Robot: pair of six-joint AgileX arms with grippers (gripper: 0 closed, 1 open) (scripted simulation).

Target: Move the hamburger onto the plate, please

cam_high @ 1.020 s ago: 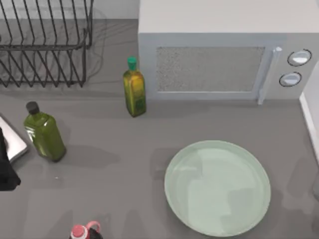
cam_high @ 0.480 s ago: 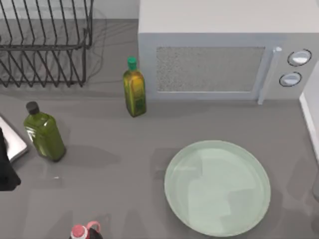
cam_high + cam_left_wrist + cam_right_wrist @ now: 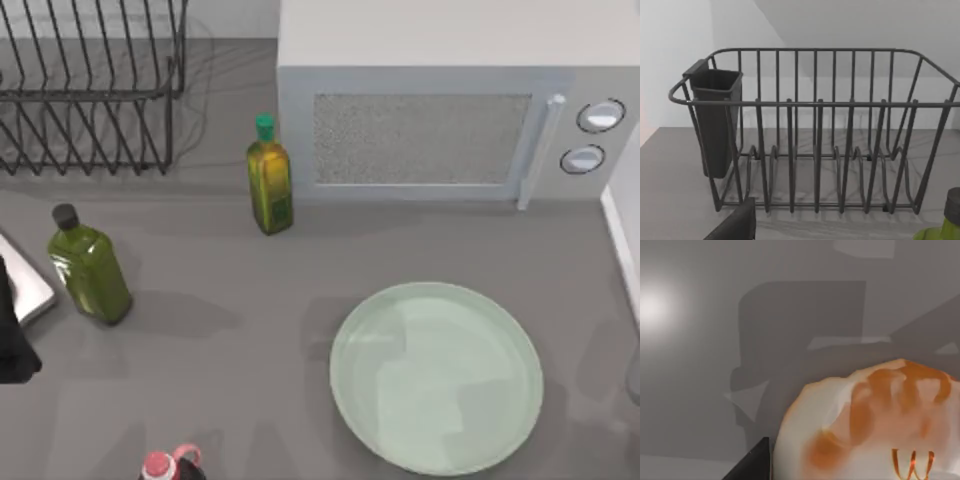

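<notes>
The hamburger (image 3: 875,425) is a pale tan-pink lump with orange patches, seen from very close in the right wrist view over the grey table top. A dark part of my right gripper (image 3: 752,462) sits right beside it; whether it touches the hamburger I cannot tell. The plate (image 3: 437,375), large, round and pale mint green, lies bare on the table's right half in the top view. My left gripper (image 3: 12,340) is parked at the table's left edge, facing the wire rack (image 3: 815,140).
A microwave (image 3: 450,110) stands at the back right and the wire dish rack (image 3: 90,90) at the back left. Two green bottles (image 3: 269,180) (image 3: 90,268) stand left of the plate. A red-capped bottle (image 3: 165,466) is at the front edge.
</notes>
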